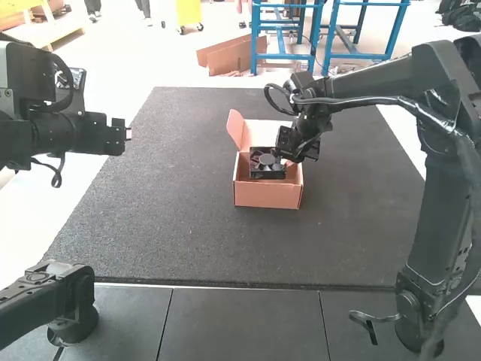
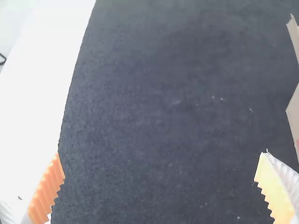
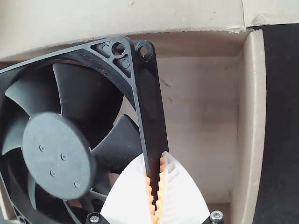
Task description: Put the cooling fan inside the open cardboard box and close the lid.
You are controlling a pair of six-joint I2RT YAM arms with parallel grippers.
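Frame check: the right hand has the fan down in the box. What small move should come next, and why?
Probably open the right hand and let go. Its fingers clamp the frame of the black square plastic cooling fan, which is already within the walls of the open brown cardboard box; the lid flap stands up, not yet closed.

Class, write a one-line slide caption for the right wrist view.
Right gripper pinches the frame of the black cooling fan inside the open cardboard box.
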